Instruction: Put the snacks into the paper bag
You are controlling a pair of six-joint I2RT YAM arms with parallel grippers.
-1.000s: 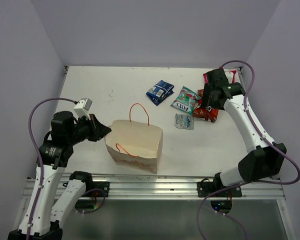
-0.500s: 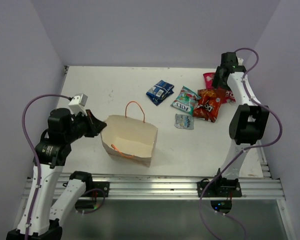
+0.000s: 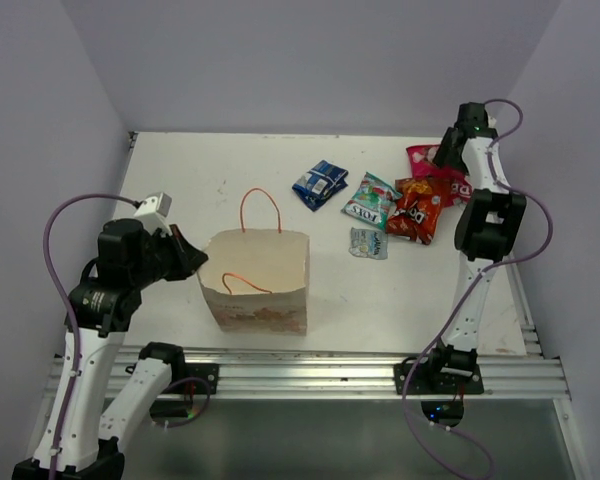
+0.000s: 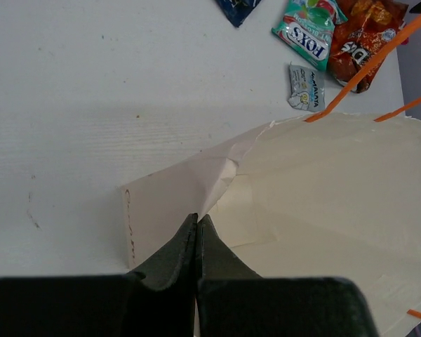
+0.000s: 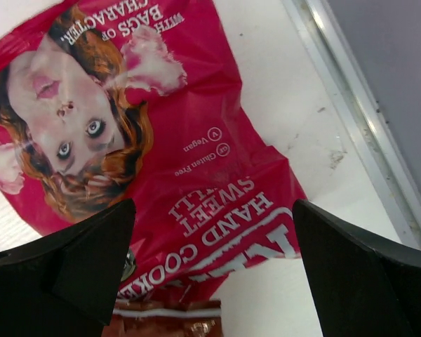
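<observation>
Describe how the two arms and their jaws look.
Both the left arm and right arm have slim white links, bulky black joints and a looping purple cable. The jaws are dark, blunt wedges. A small white camera block sits on the left wrist.

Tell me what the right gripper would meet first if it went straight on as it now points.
Most likely the red-pink bag, which lies straight ahead of the open right gripper; how far off is unclear.

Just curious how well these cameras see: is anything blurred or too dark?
Top view: soft even light, hardly any shadow around the bag. Left wrist view: left fingers are a dark mass. Right wrist view: red packet print reads sharply; right fingers are black, featureless.
</observation>
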